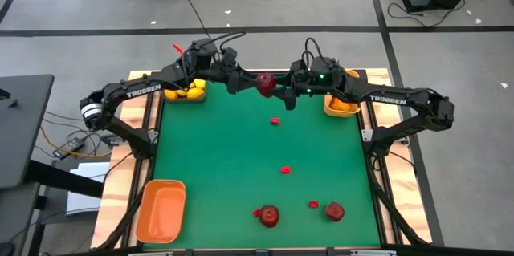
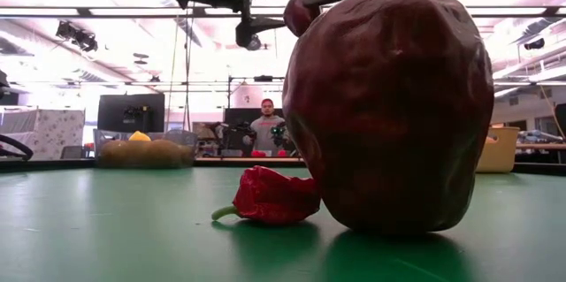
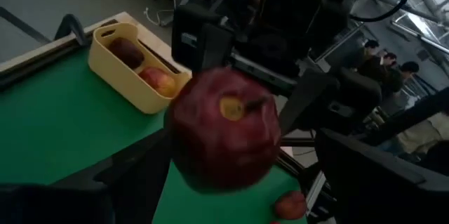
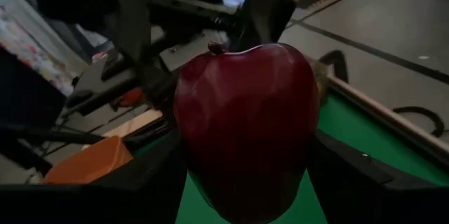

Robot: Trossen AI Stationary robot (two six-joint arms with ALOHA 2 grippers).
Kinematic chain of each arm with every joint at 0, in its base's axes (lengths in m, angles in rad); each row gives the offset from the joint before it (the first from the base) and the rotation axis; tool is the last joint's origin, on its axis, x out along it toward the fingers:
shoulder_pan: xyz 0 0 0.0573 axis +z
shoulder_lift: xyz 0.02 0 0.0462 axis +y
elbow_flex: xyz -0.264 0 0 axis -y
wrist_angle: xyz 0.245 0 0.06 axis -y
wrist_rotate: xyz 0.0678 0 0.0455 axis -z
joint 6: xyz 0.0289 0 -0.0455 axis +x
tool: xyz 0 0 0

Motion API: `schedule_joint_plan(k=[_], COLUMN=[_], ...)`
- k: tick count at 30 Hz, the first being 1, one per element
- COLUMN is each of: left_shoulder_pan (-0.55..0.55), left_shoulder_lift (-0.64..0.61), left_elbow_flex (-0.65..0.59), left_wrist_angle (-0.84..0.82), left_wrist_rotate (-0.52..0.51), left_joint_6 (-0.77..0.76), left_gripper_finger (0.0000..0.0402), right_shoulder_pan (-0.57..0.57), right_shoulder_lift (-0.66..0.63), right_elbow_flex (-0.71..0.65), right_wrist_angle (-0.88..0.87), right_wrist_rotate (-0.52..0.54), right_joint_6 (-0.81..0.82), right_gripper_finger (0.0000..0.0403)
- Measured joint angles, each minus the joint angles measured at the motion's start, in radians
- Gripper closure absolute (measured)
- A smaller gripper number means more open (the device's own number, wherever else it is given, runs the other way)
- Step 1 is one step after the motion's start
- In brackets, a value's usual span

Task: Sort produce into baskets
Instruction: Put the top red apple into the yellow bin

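Both arms meet above the far middle of the table. A dark red apple [image 1: 265,84] hangs there, and my right gripper [image 1: 283,87], reaching in from the right, is shut on it. My left gripper [image 1: 243,82] stands open on the apple's left side; in the left wrist view a gap shows between one finger [image 3: 365,175] and the apple [image 3: 224,133]. A dark grey basket [image 1: 186,90] with yellow lemons sits at the far left. At the far right, a yellow basket [image 1: 341,103] holds apples. My right gripper pinches the apple's two opposite sides [image 4: 189,161] between its two fingers [image 4: 344,171]. The fingers come nearly level from the table's right. The apple is lifted well clear of the table, its stem [image 4: 216,47] end facing my left gripper.
An orange basket [image 1: 161,208] stands at the near left. Two more dark red apples [image 1: 269,216], [image 1: 335,211] rest near the front edge, one with a small red pepper [image 2: 270,198] lying against it. Tiny red pieces [image 1: 275,121], [image 1: 285,169], [image 1: 314,205] lie on the green mat.
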Motion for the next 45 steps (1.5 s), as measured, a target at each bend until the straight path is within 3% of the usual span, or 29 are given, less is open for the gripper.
schedule_joint_plan(k=[7, 14, 17, 22, 30, 38, 45], left_shoulder_pan=[0.044, 0.073, 0.073, 0.062, 0.063, 0.047, 0.018], left_shoulder_lift=[0.001, 0.001, 0.001, 0.001, -0.038, -0.109, -0.155], left_elbow_flex=[0.0, 0.0, 0.0, -0.015, -0.14, -0.258, -0.316], left_wrist_angle=[-0.033, -0.294, -0.332, -0.337, -0.264, -0.208, -0.239], left_wrist_rotate=[-0.008, -0.092, -0.093, -0.067, 0.051, 0.051, 0.012], left_joint_6=[-0.004, 0.149, 0.218, 0.268, 0.266, 0.239, 0.282], left_gripper_finger=[0.0051, 0.0092, 0.0112, 0.0146, 0.0175, 0.0179, 0.0179], right_shoulder_pan=[-0.078, -0.141, -0.185, -0.243, -0.346, -0.398, -0.433], right_shoulder_lift=[-0.001, -0.002, -0.002, -0.002, -0.003, -0.004, -0.015], right_elbow_flex=[0.0, 0.0, 0.0, 0.0, 0.0, 0.0, 0.0], right_wrist_angle=[0.012, 0.013, -0.013, -0.066, -0.208, -0.408, -0.528], right_wrist_rotate=[-0.001, 0.004, -0.04, -0.084, -0.172, -0.083, -0.043], right_joint_6=[0.032, 0.051, 0.055, 0.059, 0.014, -0.124, -0.143], right_gripper_finger=[0.0137, 0.0136, 0.0134, 0.0132, 0.0133, 0.0132, 0.0132])
